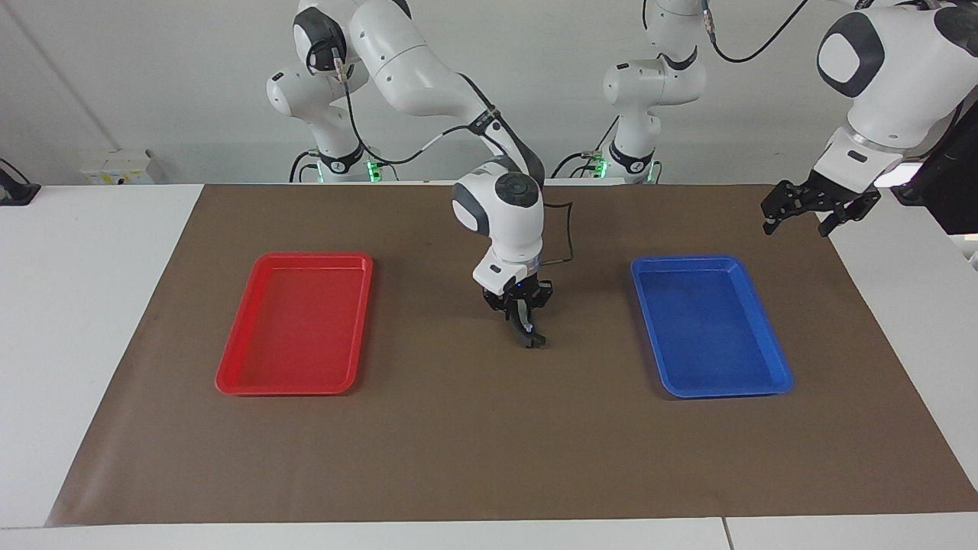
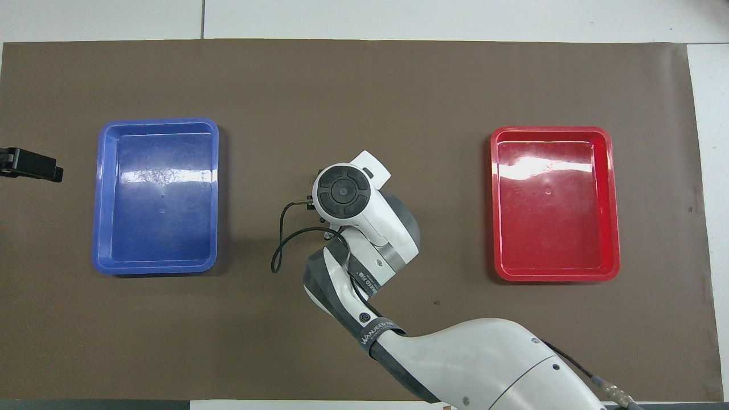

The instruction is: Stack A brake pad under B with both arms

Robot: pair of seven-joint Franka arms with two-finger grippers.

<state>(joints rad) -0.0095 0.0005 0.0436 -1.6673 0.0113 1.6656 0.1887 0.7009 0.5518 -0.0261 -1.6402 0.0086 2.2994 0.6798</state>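
B, silvery band showing, sits clamped in right gripper low at mat centre btwn red tray & blue tray, seemingly onto a dark piece, prob. A brake pad; only release seems left; left gripper waits w/ fingers apart over mat's edge.

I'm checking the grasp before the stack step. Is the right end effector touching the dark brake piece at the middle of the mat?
Touching. In the facing view the right end effector is closed on the dark brake piece, whose lower end sits at the mat.
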